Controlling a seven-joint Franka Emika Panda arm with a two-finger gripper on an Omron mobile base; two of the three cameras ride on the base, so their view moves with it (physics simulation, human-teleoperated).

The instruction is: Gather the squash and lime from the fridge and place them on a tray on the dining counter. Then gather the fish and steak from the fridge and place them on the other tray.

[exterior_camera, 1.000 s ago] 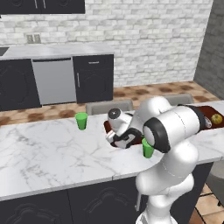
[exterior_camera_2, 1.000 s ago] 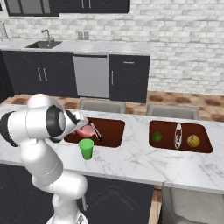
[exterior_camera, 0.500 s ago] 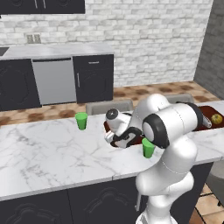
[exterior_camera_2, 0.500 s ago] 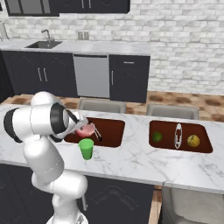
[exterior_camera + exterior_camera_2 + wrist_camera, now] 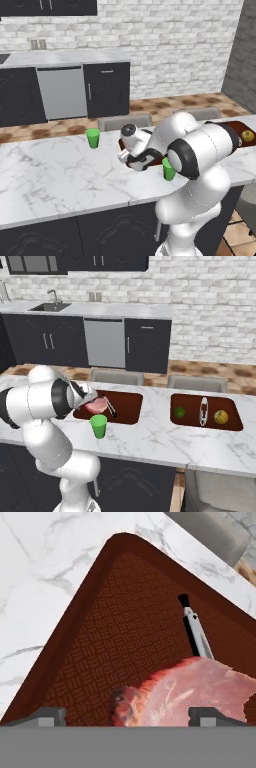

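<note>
Marble dining counter [image 5: 150, 441] bears our two trays; the near brown tray [image 5: 115, 637] lies under our gripper [image 5: 127, 714], fingers wide open at the steak [image 5: 195, 694] just above it. Next, we judge, retreat, leave the steak beside the utensil [image 5: 196, 632]. Squash [image 5: 220, 416] and lime [image 5: 179, 412] already sit on the far tray.

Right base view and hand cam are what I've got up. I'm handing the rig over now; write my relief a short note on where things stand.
Gripper: over the near tray, fingers wide open at the steak.
Far tray: lime and squash already in, a utensil between them.
Near tray also holds a dark-handled utensil. A green cup stands just in front of it, so mind it when retreating.
Left: retreat from the steak, then the fish.
</note>
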